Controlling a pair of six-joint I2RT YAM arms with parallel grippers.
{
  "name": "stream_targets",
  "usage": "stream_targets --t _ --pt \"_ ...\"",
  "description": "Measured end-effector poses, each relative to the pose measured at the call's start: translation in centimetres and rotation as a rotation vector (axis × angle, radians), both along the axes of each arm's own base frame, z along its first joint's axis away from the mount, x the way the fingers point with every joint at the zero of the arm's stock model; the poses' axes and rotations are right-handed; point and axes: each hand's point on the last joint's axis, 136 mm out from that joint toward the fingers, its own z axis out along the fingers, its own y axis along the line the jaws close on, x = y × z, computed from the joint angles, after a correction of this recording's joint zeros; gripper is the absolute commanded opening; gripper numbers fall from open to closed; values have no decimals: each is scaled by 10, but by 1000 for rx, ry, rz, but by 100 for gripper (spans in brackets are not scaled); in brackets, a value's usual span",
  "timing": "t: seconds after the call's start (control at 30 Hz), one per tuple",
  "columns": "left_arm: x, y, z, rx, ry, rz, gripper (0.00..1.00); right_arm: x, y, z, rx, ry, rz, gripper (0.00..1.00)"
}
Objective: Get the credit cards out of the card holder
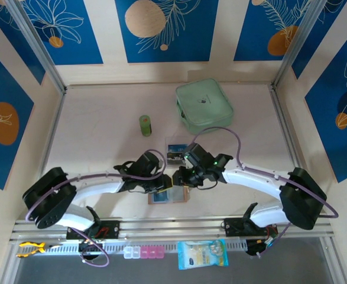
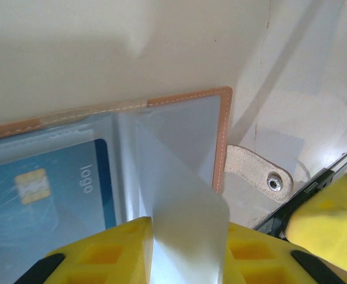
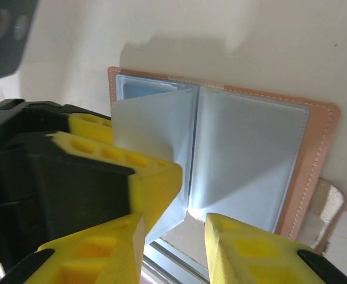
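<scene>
The card holder lies open near the table's front edge, tan border around clear inner sleeves. A blue credit card with a gold chip sits in the left sleeve. One clear sleeve leaf stands up, and my left gripper is part open around it, the leaf between the yellow fingers. My right gripper hovers open over the holder's far edge at the spine, nothing between its pads. In the top view both grippers meet over the holder. Two loose cards lie just beyond them.
A mint-green zip case lies at the back right and a small green cylinder stands at the back centre. An aluminium rail runs along the front edge. The holder's clasp tab sticks out to its right.
</scene>
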Motion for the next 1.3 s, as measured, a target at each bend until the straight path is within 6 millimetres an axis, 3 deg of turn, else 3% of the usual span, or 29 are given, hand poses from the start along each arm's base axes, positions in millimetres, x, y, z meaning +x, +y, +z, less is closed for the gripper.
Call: stream_targets --t 0.33,0.53,0.8,1.0,1.3 --pt "3 -26 -4 -6 2 -41 38 1 -23 7 10 -16 -52 35" --pt "4 -31 -2 -14 -2 -46 48 2 -26 10 18 -23 -62 36" --pt "5 -31 -2 -12 -2 -44 51 3 -26 11 22 -23 -63 36" --pt "6 -21 6 -22 -19 -27 43 3 -23 8 30 -13 -56 36" --pt "7 18 16 -37 -63 47 27 -3 -12 -19 -19 51 -20 32"
